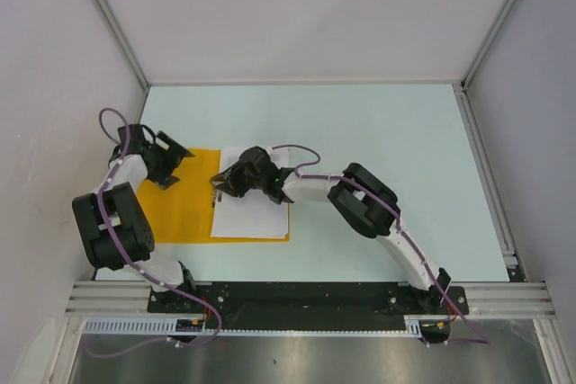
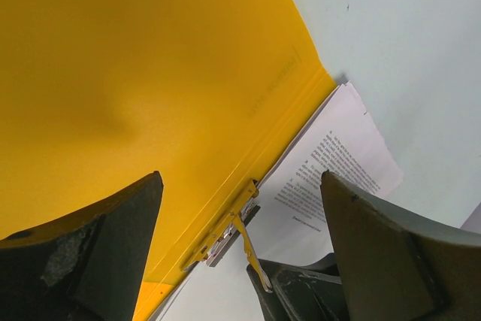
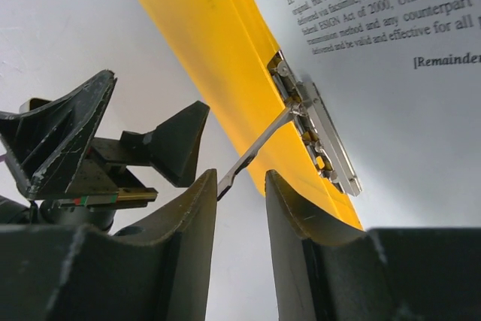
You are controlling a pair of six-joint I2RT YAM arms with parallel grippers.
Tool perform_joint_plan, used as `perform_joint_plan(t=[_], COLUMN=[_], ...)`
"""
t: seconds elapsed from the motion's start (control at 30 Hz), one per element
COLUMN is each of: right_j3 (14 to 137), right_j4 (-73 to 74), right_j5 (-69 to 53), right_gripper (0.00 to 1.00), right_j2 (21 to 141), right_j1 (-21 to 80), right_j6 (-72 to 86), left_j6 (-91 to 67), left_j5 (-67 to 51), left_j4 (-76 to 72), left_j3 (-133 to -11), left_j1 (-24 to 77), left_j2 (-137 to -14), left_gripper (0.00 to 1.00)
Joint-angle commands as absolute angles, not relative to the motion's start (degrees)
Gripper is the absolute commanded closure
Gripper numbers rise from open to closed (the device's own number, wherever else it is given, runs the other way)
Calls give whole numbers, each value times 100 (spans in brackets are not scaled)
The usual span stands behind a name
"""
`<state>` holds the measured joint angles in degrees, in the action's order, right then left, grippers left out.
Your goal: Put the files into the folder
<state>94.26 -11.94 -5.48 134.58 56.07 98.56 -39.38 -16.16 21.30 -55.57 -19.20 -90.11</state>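
Folder (image 1: 175,209) lies open on the table (image 1: 378,123), left of centre. Files (image 1: 252,219) rest on its right half. Left gripper (image 1: 173,164) is spread wide above the left flap. Right gripper (image 3: 237,178) stands narrowly apart at the far spine, with the raised clip prong (image 3: 259,146) between its tips, not pinched.

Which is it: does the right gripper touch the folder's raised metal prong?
Cannot tell. In the right wrist view the prong ends between the fingers of the right gripper, its tip at one finger's edge; neither contact nor a gap shows plainly.
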Motion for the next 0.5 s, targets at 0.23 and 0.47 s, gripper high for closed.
perform_joint_plan(t=[0.23,0.47], right_j3=[9712,9782], right_j4=[-1433,-1556], right_j5=[-545,-642], right_gripper=[68,71], right_j2=[13509,13605], right_j1=[5625,5669], right_j6=[10002,10099], left_j6=[-3771,-3762], left_j5=[-1494,-1494], left_j4=[2180,2188], left_j3=[-5792,-5801], left_j1=[-1960,-1960], left_j2=[-8771,-8798], left_gripper=[8,8])
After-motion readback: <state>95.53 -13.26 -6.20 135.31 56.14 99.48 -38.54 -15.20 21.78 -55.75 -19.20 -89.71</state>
